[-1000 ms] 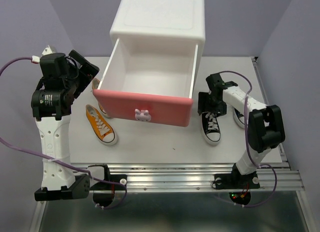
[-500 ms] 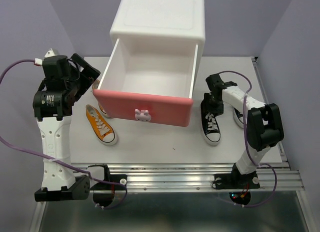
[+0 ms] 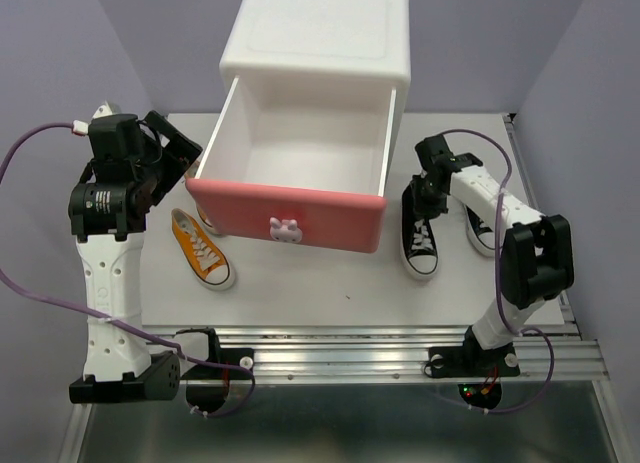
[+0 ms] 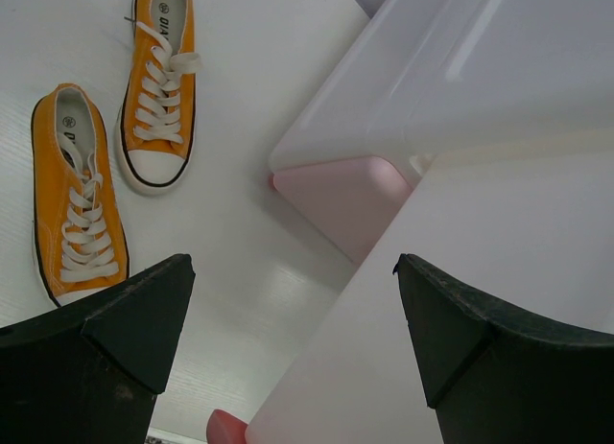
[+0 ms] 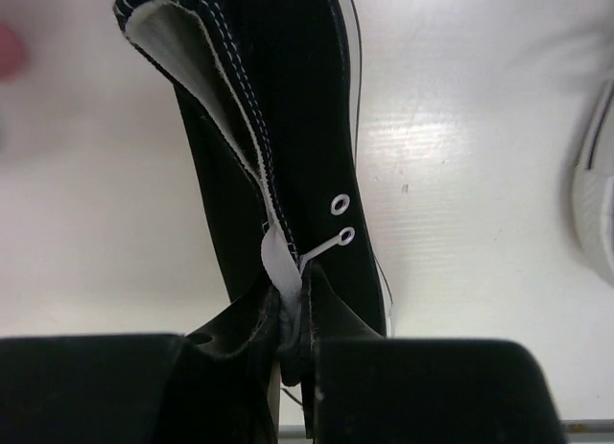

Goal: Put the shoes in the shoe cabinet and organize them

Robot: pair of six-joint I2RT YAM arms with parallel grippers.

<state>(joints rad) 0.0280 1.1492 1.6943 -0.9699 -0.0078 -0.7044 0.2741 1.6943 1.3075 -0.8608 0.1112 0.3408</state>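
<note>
Looking at the shoe cabinet [image 3: 315,43], we see its top drawer [image 3: 300,148] open, just left of our right claw [image 5: 294,340]. That claw is clamped on 1 black shoe [image 5: 288,108] lying lengthwise beside the drawer. Our left claw [image 4: 293,271] is spread apart near 2 orange shoes [image 4: 77,209].

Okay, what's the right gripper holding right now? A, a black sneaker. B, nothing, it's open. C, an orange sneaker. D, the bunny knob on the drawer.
A: the right wrist view shows the right gripper pinched shut on the upper of the black sneaker.
</note>
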